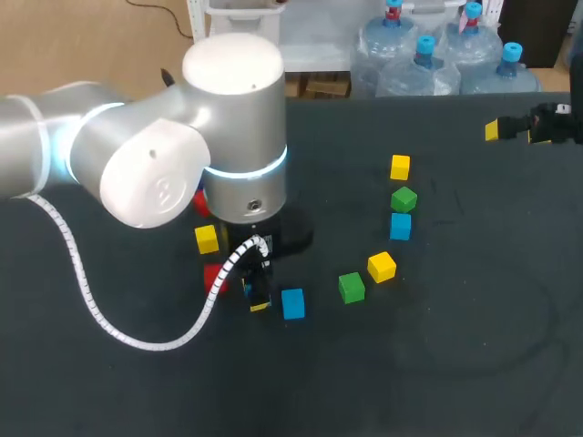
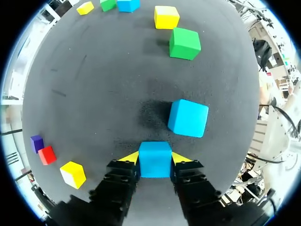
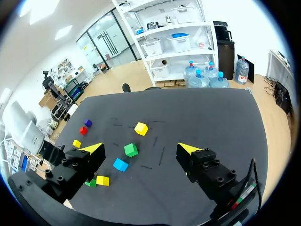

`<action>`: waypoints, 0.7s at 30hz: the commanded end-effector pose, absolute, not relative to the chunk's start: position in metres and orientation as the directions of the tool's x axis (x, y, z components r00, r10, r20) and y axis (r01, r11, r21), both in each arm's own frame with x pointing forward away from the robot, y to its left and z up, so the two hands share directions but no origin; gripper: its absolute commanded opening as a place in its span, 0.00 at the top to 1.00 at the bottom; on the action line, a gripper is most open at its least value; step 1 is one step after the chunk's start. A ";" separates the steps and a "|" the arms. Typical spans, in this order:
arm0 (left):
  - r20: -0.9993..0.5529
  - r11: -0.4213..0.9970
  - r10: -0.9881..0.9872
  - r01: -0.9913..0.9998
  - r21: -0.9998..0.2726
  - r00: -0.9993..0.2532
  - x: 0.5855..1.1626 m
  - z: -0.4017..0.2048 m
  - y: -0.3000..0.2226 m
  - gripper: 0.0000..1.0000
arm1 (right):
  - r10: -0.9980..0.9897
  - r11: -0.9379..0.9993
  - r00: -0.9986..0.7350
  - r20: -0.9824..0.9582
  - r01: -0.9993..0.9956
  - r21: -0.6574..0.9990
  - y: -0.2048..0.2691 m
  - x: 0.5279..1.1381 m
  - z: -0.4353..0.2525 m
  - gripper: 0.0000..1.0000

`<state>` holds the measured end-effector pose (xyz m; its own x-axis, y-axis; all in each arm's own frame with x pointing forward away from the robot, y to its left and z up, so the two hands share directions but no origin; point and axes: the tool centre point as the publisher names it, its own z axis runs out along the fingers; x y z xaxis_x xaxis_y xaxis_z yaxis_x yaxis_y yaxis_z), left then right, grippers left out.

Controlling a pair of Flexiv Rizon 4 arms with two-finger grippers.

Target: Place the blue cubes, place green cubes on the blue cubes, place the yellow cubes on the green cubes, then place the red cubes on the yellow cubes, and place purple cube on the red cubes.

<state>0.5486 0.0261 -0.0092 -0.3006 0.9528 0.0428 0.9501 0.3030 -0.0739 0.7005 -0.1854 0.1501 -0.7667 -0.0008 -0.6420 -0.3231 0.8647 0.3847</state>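
My left gripper (image 2: 155, 159) is down at the table, and its yellow tips touch both sides of a blue cube (image 2: 154, 159). A second blue cube (image 2: 188, 117) lies just ahead of it to the right, also seen in the head view as the blue cube (image 1: 292, 303). Further ahead lie a green cube (image 2: 184, 43) and a yellow cube (image 2: 166, 17). A purple cube (image 2: 36, 142), a red cube (image 2: 47, 154) and a yellow cube (image 2: 73, 174) lie off to the left of the fingers. My right gripper (image 3: 139, 148) hangs open and empty high over the table's far right, seen in the head view as the right gripper (image 1: 524, 127).
At the table's middle right lie a yellow cube (image 1: 400, 167), a green cube (image 1: 404, 198) and a blue cube (image 1: 400, 226) in a row. Nearer lie another yellow cube (image 1: 382, 266) and green cube (image 1: 352, 287). My left arm's big elbow (image 1: 182, 146) hides part of the left side.
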 end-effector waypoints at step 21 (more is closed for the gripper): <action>0.037 0.135 0.990 0.991 0.008 -0.135 0.627 0.025 -0.001 1.00 | 0.000 0.866 -0.766 -0.642 -0.321 0.383 -0.185 0.700 0.150 0.00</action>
<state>0.6123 0.0061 0.0283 -0.1410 0.9897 0.0235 0.9896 0.1402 0.0337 0.7005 -0.1854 0.1501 -0.7667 -0.0008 -0.6420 -0.3231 0.8647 0.3847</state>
